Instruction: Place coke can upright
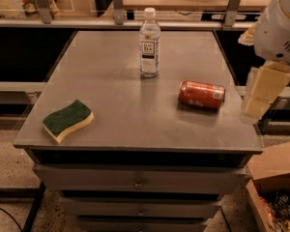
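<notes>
Small red-orange metal coke can (201, 94) is lying on its side, right part of the grey metal counter (111, 71). Cream-coloured gripper (257, 100) hangs by the counter's right edge, clear of the can; can't tell how open.

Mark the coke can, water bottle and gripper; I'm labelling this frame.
coke can (201, 94): camera view, middle of its red side.
water bottle (149, 47): camera view, its label.
gripper (257, 100): camera view, its pale lower end, right of the can.
</notes>
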